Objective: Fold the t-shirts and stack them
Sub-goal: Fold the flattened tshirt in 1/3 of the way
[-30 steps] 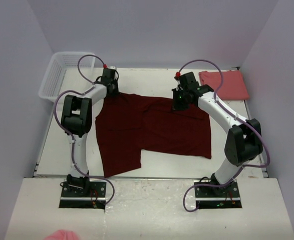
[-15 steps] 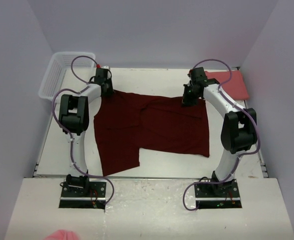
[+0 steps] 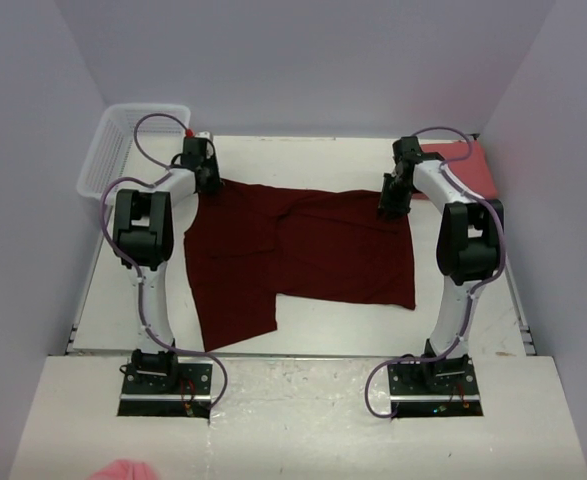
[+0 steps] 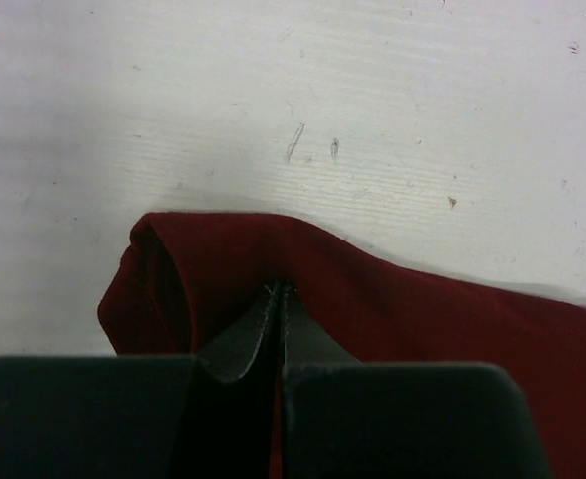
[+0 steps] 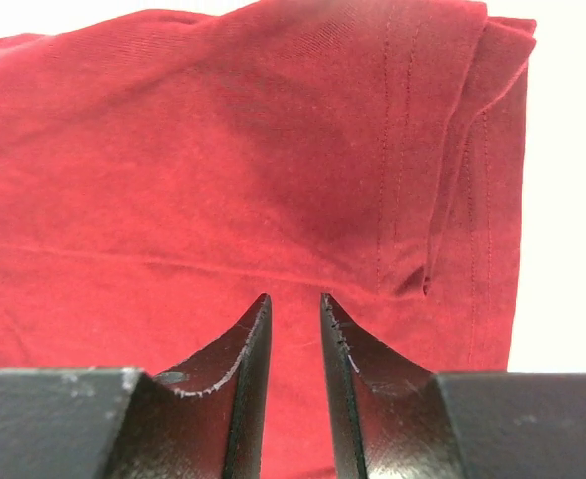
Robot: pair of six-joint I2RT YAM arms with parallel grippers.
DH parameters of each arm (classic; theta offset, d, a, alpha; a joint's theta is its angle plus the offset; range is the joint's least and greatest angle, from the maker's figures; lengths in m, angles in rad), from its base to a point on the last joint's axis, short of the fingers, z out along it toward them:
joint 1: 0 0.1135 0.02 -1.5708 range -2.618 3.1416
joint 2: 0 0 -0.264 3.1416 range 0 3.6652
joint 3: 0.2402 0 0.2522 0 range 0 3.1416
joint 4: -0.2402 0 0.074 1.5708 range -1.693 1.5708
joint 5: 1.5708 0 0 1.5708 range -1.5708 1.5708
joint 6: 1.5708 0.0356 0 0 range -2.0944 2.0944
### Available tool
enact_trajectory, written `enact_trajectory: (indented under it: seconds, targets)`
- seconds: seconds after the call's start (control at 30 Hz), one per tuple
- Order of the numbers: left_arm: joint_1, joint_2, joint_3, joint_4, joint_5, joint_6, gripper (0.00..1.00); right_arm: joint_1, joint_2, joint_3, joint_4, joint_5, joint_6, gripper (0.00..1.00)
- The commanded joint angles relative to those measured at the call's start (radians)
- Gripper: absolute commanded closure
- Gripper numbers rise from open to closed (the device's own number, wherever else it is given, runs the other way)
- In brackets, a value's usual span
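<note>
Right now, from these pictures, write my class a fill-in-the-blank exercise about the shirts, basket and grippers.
The left gripper is ___ on the edge of the maroon t-shirt.
The pink t-shirt lies at the far ___ corner of the table.
The white basket stands at the far ___ corner.
Missing words: shut; right; left.

Bright, even overhead light, soft shadows; slight blur
</note>
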Motion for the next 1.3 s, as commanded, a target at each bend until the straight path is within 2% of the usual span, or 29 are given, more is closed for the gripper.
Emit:
enact_trajectory:
  seconds: [0.0, 0.07, 0.17, 0.2, 0.23, 0.3, 0.33, 0.4, 0.43, 0.47, 0.67, 0.73, 0.87, 0.9, 0.93, 1.13, 1.27]
  targets:
    - [0.009, -0.030, -0.049, -0.014, 0.057, -0.012, 1.00, -0.010, 0.021, 0.049, -0.033, 0.017, -0.005, 0.72]
    - [0.004, -0.068, -0.069, -0.003, 0.080, -0.012, 1.00, -0.020, 0.025, 0.045, -0.037, 0.020, -0.005, 0.71]
    - [-0.025, -0.137, -0.086, 0.021, 0.092, -0.012, 0.93, -0.026, -0.017, 0.003, 0.002, 0.009, -0.005, 0.65]
    - [-0.035, -0.171, -0.084, 0.027, 0.097, -0.006, 0.88, -0.027, -0.030, -0.006, 0.025, 0.009, -0.002, 0.62]
    - [-0.049, -0.186, -0.078, 0.028, 0.100, 0.000, 0.77, -0.029, -0.044, -0.012, 0.035, 0.005, 0.001, 0.61]
    - [-0.104, -0.240, -0.069, 0.026, 0.076, 0.016, 0.69, -0.030, -0.091, -0.029, 0.053, 0.003, 0.004, 0.58]
    - [-0.127, -0.257, -0.063, 0.021, 0.065, 0.023, 0.60, -0.030, -0.110, -0.037, 0.062, 0.004, 0.005, 0.57]
    - [-0.199, -0.301, -0.041, 0.008, 0.003, 0.039, 0.51, -0.035, -0.166, -0.058, 0.078, 0.009, 0.008, 0.56]
    - [-0.225, -0.314, -0.033, 0.005, -0.003, 0.046, 0.43, -0.038, -0.183, -0.060, 0.078, 0.012, 0.013, 0.56]
    - [-0.271, -0.323, -0.015, 0.000, -0.033, 0.051, 0.42, -0.041, -0.200, -0.067, 0.079, 0.017, 0.019, 0.55]
    - [-0.469, -0.329, 0.002, 0.005, -0.063, 0.074, 0.46, -0.093, -0.444, -0.149, 0.104, 0.156, 0.099, 0.56]
    - [-0.520, -0.296, 0.002, 0.015, -0.051, 0.073, 0.54, -0.105, -0.513, -0.164, 0.110, 0.201, 0.113, 0.59]
    - [-0.659, -0.222, 0.026, 0.044, -0.046, 0.083, 0.58, -0.105, -0.671, -0.186, 0.108, 0.198, 0.094, 0.76]
    - [-0.677, -0.193, 0.040, 0.046, -0.050, 0.083, 0.58, -0.105, -0.688, -0.186, 0.098, 0.195, 0.090, 0.93]
    - [-0.695, -0.178, 0.051, 0.051, -0.053, 0.086, 0.59, -0.105, -0.705, -0.186, 0.091, 0.190, 0.085, 0.99]
    - [-0.804, -0.030, 0.212, 0.075, -0.050, 0.166, 0.53, -0.105, -0.771, -0.222, 0.085, 0.087, 0.062, 1.00]
    - [-0.830, 0.040, 0.264, 0.136, -0.041, 0.235, 0.52, -0.105, -0.786, -0.253, 0.088, 0.046, 0.059, 1.00]
